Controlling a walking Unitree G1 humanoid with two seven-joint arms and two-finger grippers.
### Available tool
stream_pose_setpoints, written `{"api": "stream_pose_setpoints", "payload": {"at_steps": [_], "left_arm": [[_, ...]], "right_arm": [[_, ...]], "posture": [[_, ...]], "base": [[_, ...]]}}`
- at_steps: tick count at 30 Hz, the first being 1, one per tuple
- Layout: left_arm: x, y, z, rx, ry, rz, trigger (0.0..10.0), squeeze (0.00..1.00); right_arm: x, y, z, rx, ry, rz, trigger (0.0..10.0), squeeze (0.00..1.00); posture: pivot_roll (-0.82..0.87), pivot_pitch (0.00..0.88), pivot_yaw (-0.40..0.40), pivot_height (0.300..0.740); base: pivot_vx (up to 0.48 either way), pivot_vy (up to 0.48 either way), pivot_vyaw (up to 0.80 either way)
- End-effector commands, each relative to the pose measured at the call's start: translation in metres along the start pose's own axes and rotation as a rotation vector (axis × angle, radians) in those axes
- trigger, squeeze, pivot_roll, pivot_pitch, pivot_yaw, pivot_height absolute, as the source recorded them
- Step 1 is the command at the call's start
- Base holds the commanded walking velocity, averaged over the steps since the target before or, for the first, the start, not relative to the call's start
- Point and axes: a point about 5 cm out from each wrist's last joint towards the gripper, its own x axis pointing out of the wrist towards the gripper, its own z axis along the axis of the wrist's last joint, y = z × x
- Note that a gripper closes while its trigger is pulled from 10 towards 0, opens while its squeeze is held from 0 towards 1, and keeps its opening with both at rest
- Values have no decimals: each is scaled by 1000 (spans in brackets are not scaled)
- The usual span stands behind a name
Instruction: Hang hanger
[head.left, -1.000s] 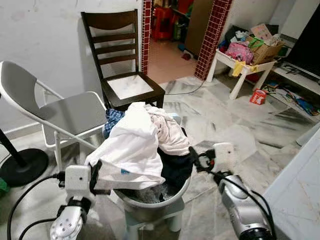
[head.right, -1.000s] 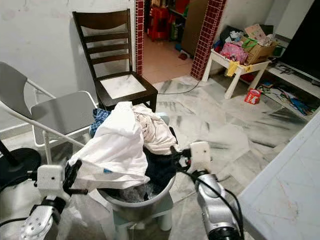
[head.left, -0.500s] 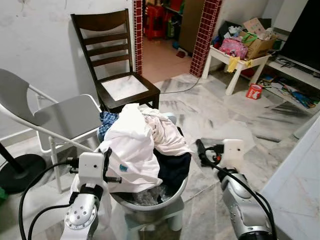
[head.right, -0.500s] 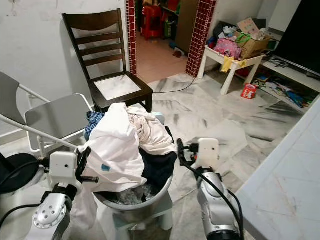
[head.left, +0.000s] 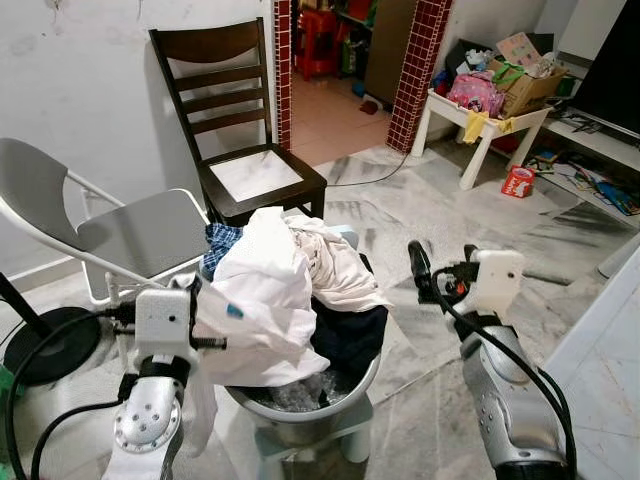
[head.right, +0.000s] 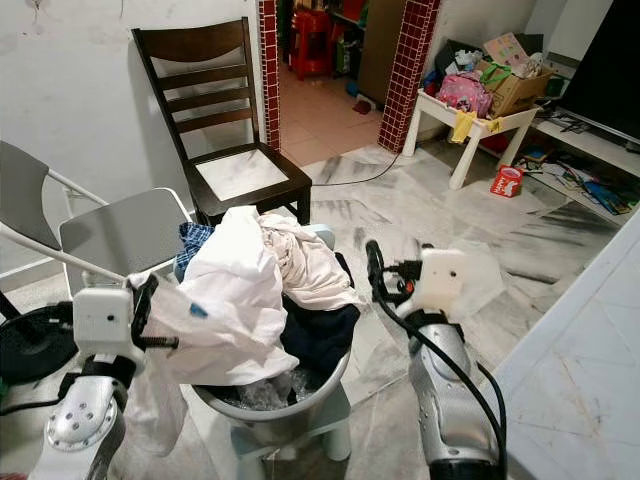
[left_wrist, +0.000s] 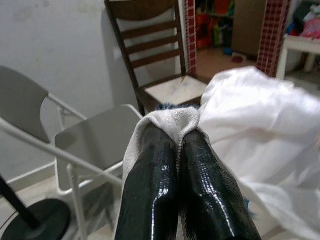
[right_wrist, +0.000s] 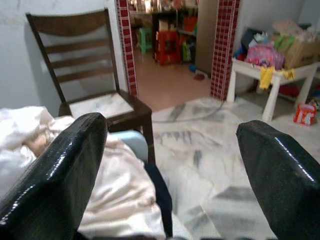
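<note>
Metal basin (head.left: 300, 415) heaped with laundry on a small stool.
Left gripper (left_wrist: 176, 145) pinches the white shirt (head.left: 265, 300) at the pile's edge; right gripper (right_wrist: 170, 165) gapes beside it. Folding chair (head.left: 130, 235) and wooden chair (head.left: 245, 150) stand behind.

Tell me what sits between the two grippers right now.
Between the left gripper, shut on a fold of the white garment, and the open right gripper sits the metal basin heaped with laundry: the white garment, a cream one and dark clothes, seen from both eye views.
</note>
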Motion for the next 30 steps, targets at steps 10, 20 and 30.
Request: {"api": "stream_pose_setpoints", "payload": {"at_steps": [10,20,30], "left_arm": [[-17,13,-30,44,102,7,10000,0],[-7,13,-29,53,93,-12,10000,0],[2,11,-26,41,81,-9,10000,0]], "right_arm": [[-14,-12,-15,-25,69,-13,10000,0],[-14,-10,-18,-26,82,-1,10000,0],[-13,-13,-18,-25,84,-12,10000,0]], "posture": [[7,0,-6,740],[-7,0,-2,740],[-14,0,-2,740]], "base": [[0,0,-226],[-209,0,-760],[-312,0,-174]]}}
